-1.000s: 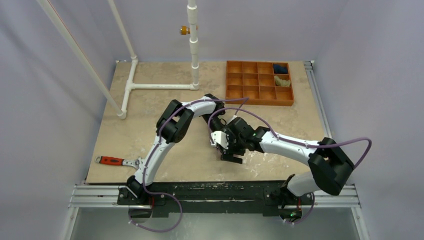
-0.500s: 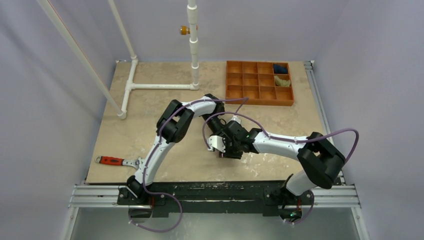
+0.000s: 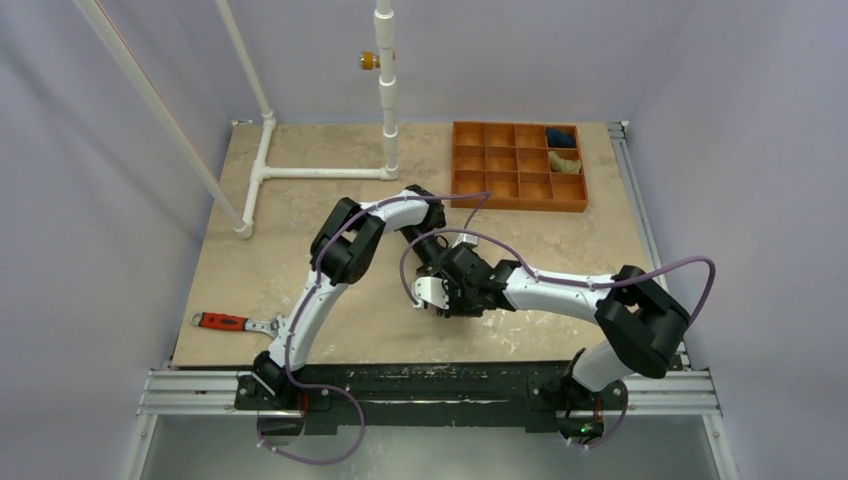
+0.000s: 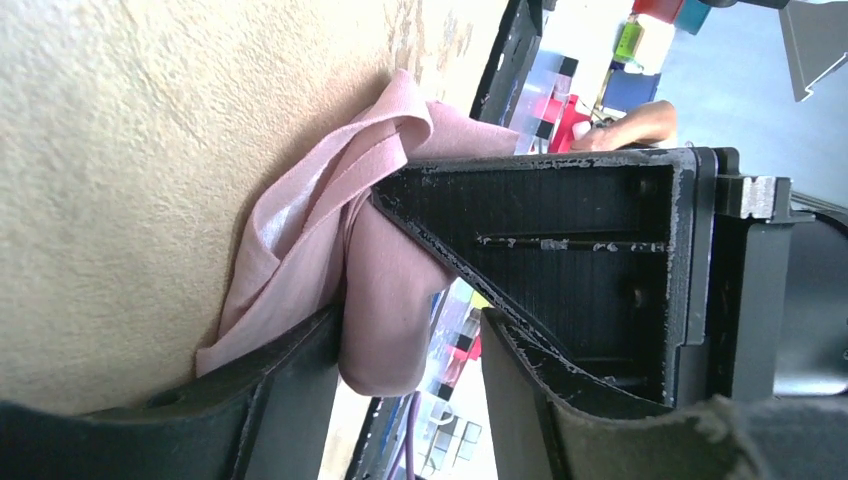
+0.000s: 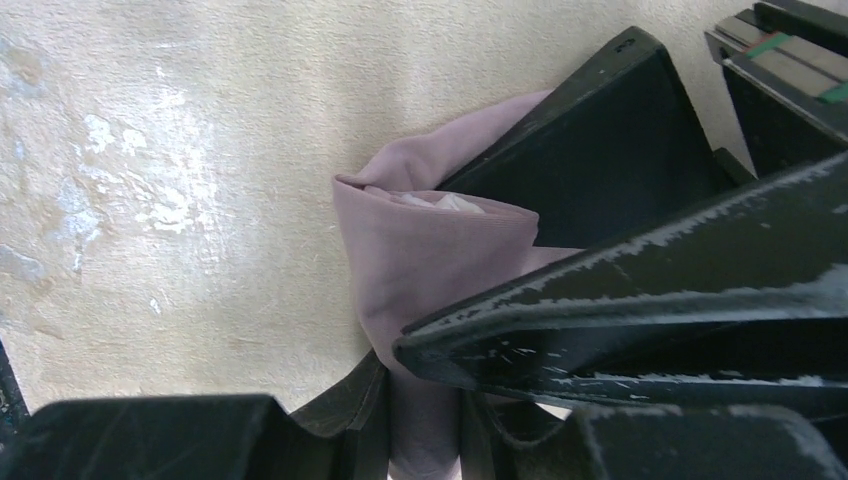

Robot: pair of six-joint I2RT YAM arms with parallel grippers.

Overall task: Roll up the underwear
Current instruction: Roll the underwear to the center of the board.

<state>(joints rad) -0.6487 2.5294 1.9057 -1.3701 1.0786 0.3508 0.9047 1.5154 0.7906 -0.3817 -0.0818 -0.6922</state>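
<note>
Left claw (image 4: 410, 320): my jaws stand apart. A lobe of the underwear (image 4: 330, 200) hangs in the gap, lying against one finger, with a gap showing between the cloth and the other finger. Not pinched.
Right claw (image 5: 422, 392): clamped on a narrow fold of the underwear, the cloth squeezed thin between both fingers.
Underwear, place: on the table (image 3: 300, 260), about mid-width and nearer the near edge than the far. From overhead it is hidden under my two wrists.
Underwear, form: dusty pink, bunched into a loose roll. A sliver of white shows inside its open end in the right wrist view.
Claws, relation: both tips are at the same bundle. One left finger lies across the cloth just beside my right fingers.
Tray (image 3: 518, 207): orange, at the far right of the table, well apart from the underwear.
Tray contents: dark blue bundle (image 3: 561, 136) in the far-right corner compartment, olive-tan bundle (image 3: 565, 162) in the compartment just nearer.
Wrench (image 3: 225, 322): red handle, by the near left edge.
Pipe frame (image 3: 300, 172): white, far left.
</note>
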